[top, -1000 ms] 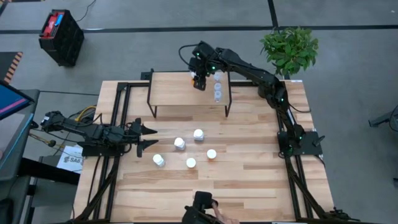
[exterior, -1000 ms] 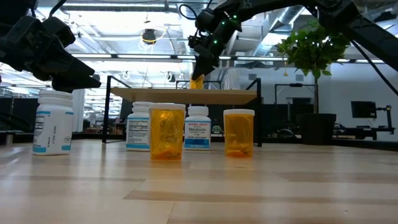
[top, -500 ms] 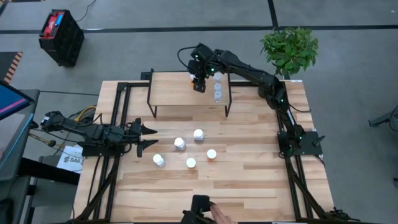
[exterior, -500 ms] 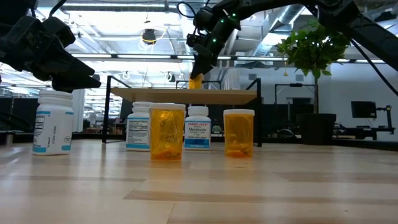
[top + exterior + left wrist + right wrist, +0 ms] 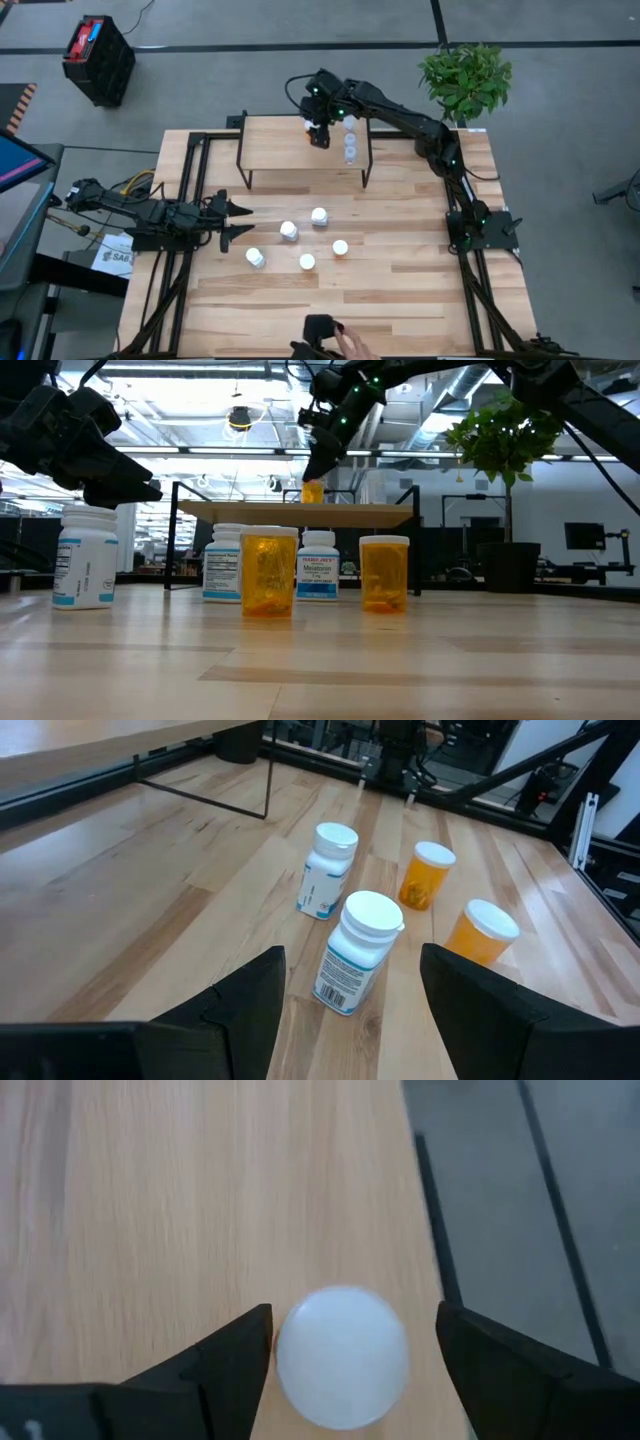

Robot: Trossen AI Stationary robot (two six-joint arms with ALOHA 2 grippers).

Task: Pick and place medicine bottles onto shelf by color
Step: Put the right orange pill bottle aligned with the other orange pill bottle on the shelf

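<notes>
Right claw spread above orange bottle on shelf

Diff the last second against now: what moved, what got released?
The right gripper has opened and lifted off the orange bottle, which now stands free on the shelf; in the right wrist view its fingers sit clear of the white cap. A person's hand shifted at the table's near edge. The left gripper and the five bottles on the table stayed put.
</notes>
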